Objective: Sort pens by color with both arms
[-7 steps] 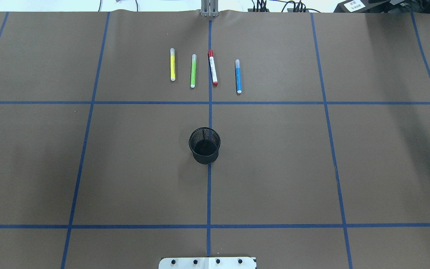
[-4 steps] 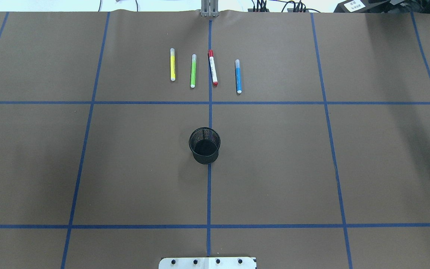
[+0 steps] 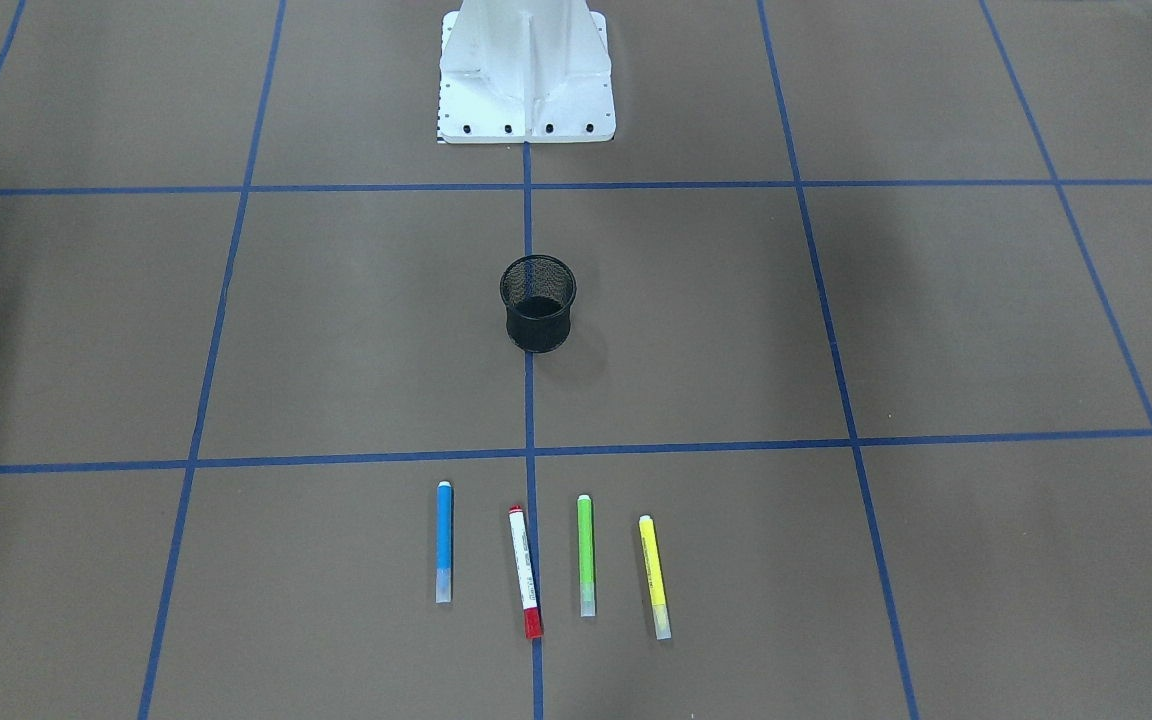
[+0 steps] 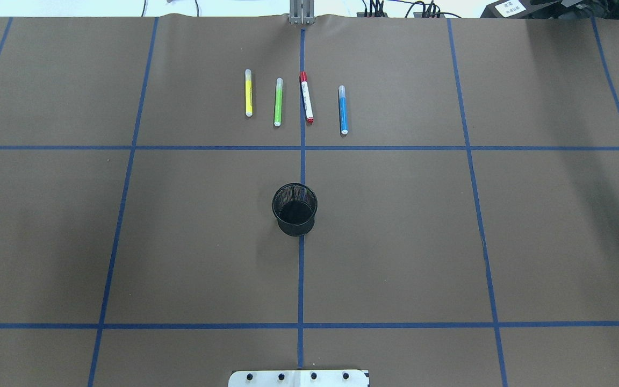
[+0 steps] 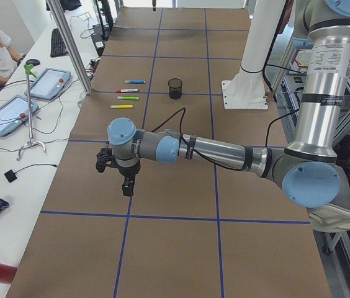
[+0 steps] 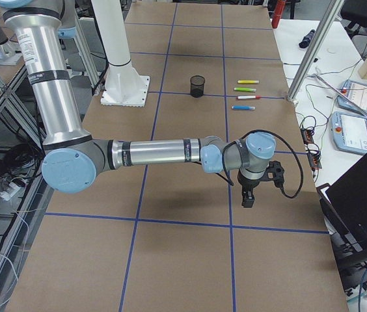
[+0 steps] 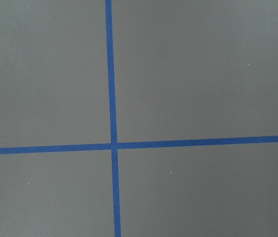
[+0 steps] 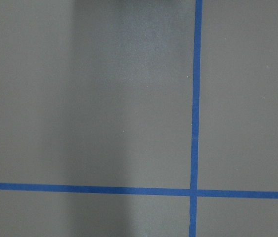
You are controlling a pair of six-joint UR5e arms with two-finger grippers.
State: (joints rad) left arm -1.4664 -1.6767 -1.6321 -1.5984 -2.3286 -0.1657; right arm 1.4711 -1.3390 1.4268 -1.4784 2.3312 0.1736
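Brown paper covered the surface [image 4: 449, 242], ruled into squares by blue tape lines [image 4: 481, 231]. Four pens lay flat in a row on its far side from the robot, none touching another. From the robot's left to its right they were the yellow pen [image 4: 248, 92], the light green pen [image 4: 278, 102], the white pen with red ends [image 4: 306, 98], slightly tilted along the centre tape line, and the blue pen [image 4: 343, 109]. A black mesh cup [image 4: 294, 209] stood upright on that centre line, between the pens and the white pedestal base [image 3: 526, 70].

The left arm [image 5: 212, 149] reached out high over bare paper, well apart from the pens, its pincer [image 5: 126, 186] pointing down. The right arm [image 6: 157, 153] did likewise at the other end, its pincer [image 6: 248, 198] also pointing down. Whether either pincer was spread or pressed together could not be told. Each wrist camera saw only a crossing of tape lines.
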